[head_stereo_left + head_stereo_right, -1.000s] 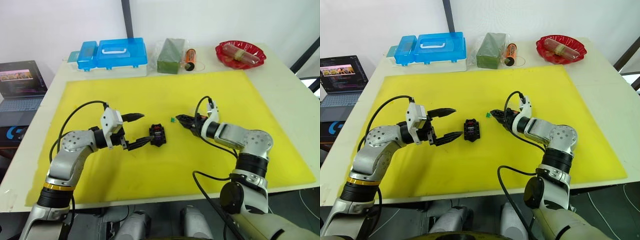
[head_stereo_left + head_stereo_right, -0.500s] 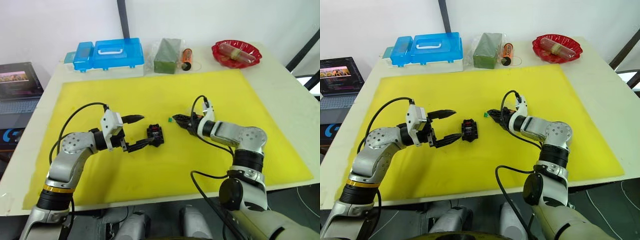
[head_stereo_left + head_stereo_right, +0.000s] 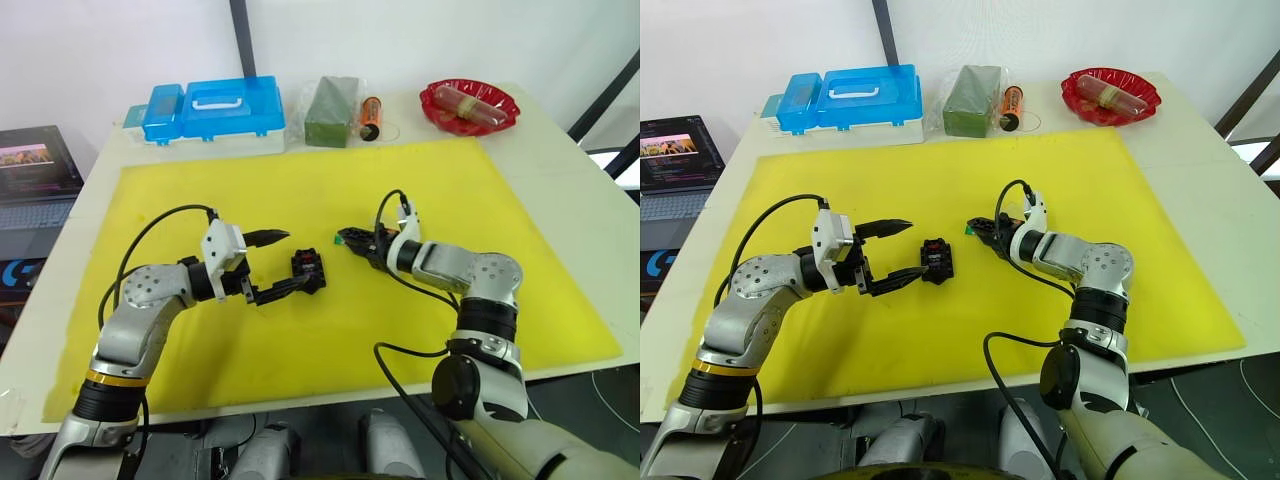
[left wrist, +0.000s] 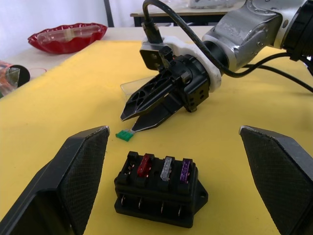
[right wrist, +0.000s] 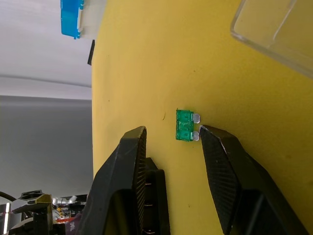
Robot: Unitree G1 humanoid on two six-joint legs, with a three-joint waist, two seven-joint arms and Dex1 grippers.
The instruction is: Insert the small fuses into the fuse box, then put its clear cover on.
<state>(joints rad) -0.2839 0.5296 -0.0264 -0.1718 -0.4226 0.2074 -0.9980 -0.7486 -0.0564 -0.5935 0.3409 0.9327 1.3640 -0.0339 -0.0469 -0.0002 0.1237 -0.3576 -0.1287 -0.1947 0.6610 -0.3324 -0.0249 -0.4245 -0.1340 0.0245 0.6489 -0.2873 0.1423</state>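
Fuse box [image 4: 161,190] resting on yellow mat [image 3: 400,190] at mid-worktop, between the two grippers. Three fuses seated in its top slots: red fuse [image 4: 145,164], pale whitish fuse [image 4: 167,168], greyish-purple fuse [image 4: 185,170]. One slot at the end beside the red one seen vacant.

Green fuse [image 5: 184,125] lying flat on the mat, apart from the box, metal prongs just at one finger of the right gripper [image 5: 171,139]. Right jaws parted, tips low at the mat, nothing gripped; fuse lying just beyond the gap rather than between the tips.

Clear cover [image 5: 279,29] lying on the mat close beside the right gripper.

Left gripper [image 3: 270,262] jaws spread wide, empty; both fingertips clear of the box.

Blue case [image 3: 208,108] at the far edge of the worktop.
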